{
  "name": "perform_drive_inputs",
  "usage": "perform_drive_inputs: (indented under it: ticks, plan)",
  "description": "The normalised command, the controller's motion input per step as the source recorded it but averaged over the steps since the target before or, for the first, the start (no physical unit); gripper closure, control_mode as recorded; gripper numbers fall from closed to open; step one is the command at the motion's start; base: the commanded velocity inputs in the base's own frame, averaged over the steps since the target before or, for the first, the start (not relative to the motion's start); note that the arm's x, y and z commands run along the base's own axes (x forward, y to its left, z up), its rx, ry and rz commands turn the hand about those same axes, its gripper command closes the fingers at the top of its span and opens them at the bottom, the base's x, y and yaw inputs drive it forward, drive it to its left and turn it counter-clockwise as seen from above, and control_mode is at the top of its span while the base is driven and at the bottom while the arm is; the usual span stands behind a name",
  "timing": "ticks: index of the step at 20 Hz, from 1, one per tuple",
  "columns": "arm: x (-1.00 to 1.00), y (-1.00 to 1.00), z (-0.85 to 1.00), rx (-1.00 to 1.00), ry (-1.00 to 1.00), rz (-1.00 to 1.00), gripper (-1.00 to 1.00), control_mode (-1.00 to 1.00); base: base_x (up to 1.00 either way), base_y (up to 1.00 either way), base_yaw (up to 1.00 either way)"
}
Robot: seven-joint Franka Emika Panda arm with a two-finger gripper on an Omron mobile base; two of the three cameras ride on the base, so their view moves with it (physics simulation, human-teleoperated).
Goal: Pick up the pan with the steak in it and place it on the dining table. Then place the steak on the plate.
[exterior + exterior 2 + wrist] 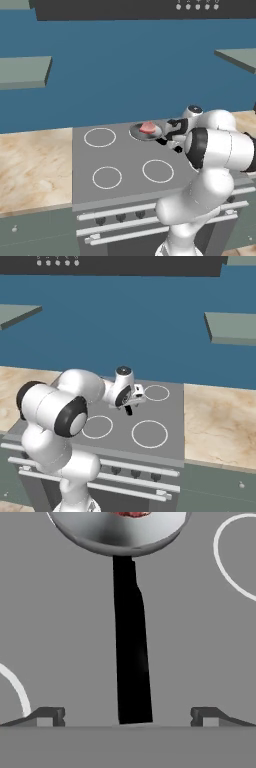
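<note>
The spread gripper straddles the pan handle's far end, where a grip could tip out the steak.

Nothing readable anywhere here, no legible labels, brands or numbers. Closest thing to text is the row of tiny marks above the knobs on the dark hood, and those are too blurry to read.

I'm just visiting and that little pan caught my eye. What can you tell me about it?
The pan is small, round, shallow, grey metal by its look, sitting flat on a rear burner of the grey stove top. A pinkish-red steak lies inside. Its straight black handle points toward the open gripper, ending between the fingertips, seemingly untouched.
</note>
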Motion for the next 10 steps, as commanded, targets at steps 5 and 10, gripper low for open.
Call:
perform_drive_inputs:
  ticks: [5,10]
  plan:
    - [0.06,0.01,-0.18,0.00,0.00,0.00,-1.00,-1.00,0.00,0.00,0.00]
    - [0.04,0.04,-0.21,0.00,0.00,0.00,-1.00,-1.00,0.00,0.00,0.00]
